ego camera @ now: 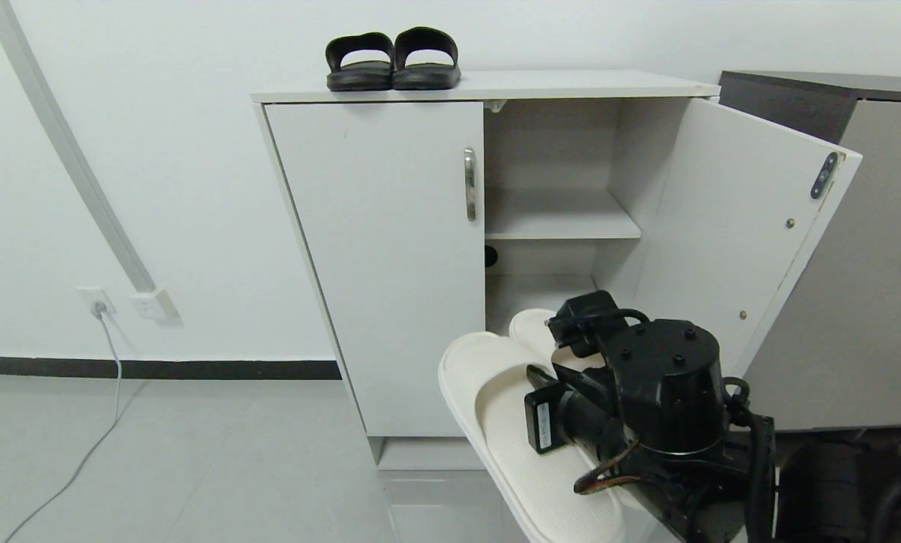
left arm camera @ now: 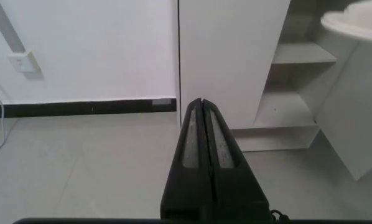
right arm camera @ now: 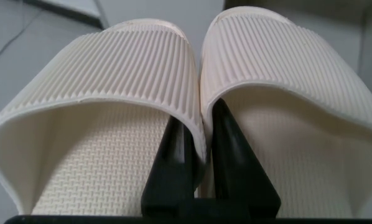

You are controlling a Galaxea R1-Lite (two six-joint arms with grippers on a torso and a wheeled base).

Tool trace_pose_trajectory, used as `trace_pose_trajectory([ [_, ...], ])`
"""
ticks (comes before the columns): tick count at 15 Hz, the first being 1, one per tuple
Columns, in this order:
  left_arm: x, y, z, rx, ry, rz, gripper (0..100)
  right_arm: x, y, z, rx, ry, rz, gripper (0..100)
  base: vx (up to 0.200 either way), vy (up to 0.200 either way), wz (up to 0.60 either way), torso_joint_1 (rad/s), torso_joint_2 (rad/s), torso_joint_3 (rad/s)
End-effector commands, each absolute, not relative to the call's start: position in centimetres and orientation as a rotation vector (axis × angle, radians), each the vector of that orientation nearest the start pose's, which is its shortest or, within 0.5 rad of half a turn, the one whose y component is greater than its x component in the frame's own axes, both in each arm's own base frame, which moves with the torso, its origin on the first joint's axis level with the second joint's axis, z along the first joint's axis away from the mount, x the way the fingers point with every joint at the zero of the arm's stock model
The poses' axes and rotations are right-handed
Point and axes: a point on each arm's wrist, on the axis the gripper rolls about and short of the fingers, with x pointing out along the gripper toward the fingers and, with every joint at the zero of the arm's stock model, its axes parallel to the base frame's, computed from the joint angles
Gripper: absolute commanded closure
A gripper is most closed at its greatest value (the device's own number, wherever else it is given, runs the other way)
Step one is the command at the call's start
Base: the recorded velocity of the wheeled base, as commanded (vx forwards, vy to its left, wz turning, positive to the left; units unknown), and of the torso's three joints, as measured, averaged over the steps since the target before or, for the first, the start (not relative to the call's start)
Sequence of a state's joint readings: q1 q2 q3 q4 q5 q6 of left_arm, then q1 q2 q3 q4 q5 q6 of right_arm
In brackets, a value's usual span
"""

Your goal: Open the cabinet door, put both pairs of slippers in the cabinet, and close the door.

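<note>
Right wrist view: my right end effector [right arm camera: 199, 140] pinches the white slippers [right arm camera: 130, 74] by their adjoining straps, near the open cabinet [ego camera: 375, 264]. They look light, soft and bendy, so a deep strap grip suits. My left end effector [left arm camera: 201, 109] is pressed together.

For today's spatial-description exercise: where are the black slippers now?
In the head view, the black slippers sit side by side on the cabinet top, toward its left end above the closed left door, far above the white slippers in the right gripper.

Left pincer [left arm camera: 201, 106] closed; right pincer [right arm camera: 198, 124] on slippers [right arm camera: 111, 68]
</note>
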State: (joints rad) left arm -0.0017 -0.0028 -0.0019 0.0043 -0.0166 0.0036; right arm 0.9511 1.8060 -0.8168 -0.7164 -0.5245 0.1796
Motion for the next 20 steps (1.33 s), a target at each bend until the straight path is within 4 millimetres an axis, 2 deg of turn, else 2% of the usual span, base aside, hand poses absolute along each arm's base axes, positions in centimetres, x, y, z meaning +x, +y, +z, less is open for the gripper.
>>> trace_pose_trajectory([
  [1,-2.3,0.0,7.5,0.002,0.003,-0.018,100,21.3,27.6,15.9,0.016,0.219,0.333,100,0.0,0.0,0.0,0.0,0.0,0.0],
  [4,-2.3,0.0,7.5,0.003,0.003,-0.017,100,23.6,28.6,16.5,0.057,0.156,0.141,100,-0.067,-0.067,0.0,-0.001,0.0,-0.001],
  [8,-2.3,0.0,7.5,0.003,0.003,-0.017,100,24.4,28.2,16.9,0.08,0.144,0.115,100,-0.2,-0.2,0.0,0.005,0.0,0.0],
  [13,-2.3,0.0,7.5,0.002,0.003,-0.017,100,25.3,28.3,16.2,0.07,0.152,0.098,100,0.0,0.0,0.0,0.0,0.0,0.0],
  [16,-2.3,0.0,7.5,0.002,0.003,-0.017,100,27.5,28.5,15.7,0.081,0.145,0.065,100,0.0,0.0,0.0,0.0,0.0,0.0],
  [20,-2.3,0.0,7.5,0.002,0.003,-0.017,100,30.6,27.4,15.0,0.077,0.141,-0.006,100,0.0,0.0,0.0,0.0,0.0,0.0],
])
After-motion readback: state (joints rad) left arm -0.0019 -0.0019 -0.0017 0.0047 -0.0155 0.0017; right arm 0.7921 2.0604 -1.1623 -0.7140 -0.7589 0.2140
